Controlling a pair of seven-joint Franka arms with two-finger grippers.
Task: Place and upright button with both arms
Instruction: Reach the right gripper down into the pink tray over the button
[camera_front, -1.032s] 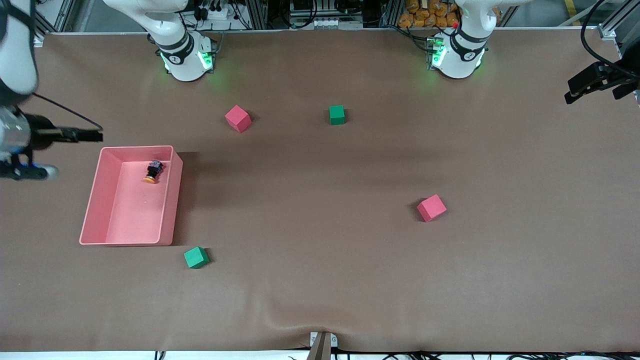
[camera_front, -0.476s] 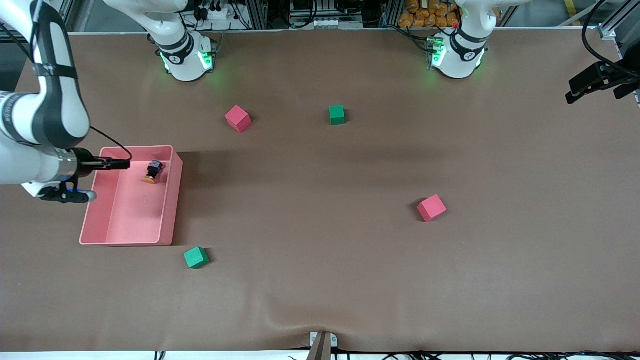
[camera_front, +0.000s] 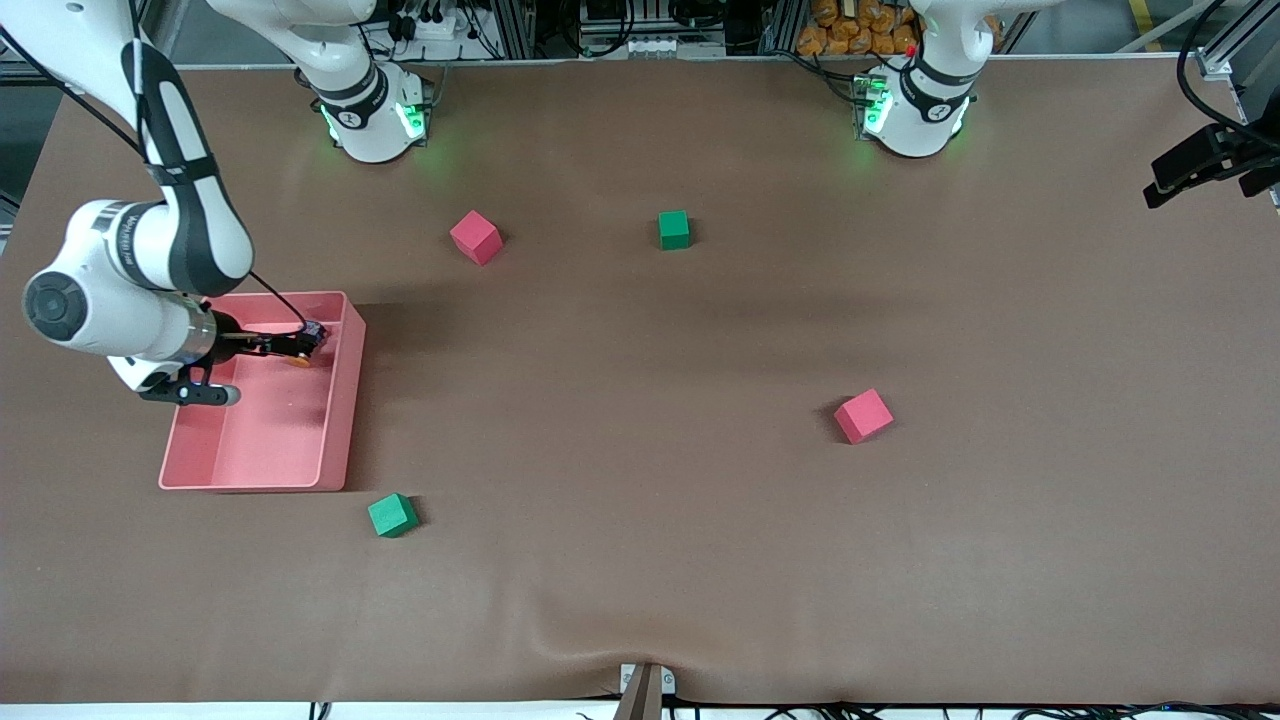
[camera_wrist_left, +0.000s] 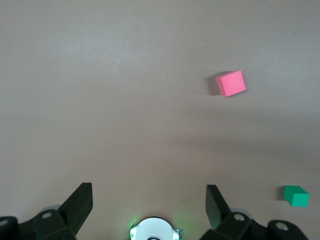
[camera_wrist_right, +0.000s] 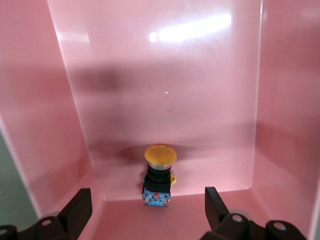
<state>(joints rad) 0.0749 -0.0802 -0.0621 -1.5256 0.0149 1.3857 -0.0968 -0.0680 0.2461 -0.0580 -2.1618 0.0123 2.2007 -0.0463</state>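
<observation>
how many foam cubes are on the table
4. A red cube and a green cube lie nearest the bases; another red cube toward the left arm's end; another green cube beside the pink tray.

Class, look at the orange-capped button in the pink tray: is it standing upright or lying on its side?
Lying on its side. The button rests lengthwise on the pink tray floor, its orange cap facing sideways rather than up.

From the front camera, you lose most of the small orange-capped push-button (camera_front: 306, 345) under the right arm's black two-finger gripper (camera_front: 290, 345) inside the shallow pink plastic tray (camera_front: 345, 400). The left arm's black gripper (camera_front: 1205, 165) is cut off by the picture's edge.
</observation>
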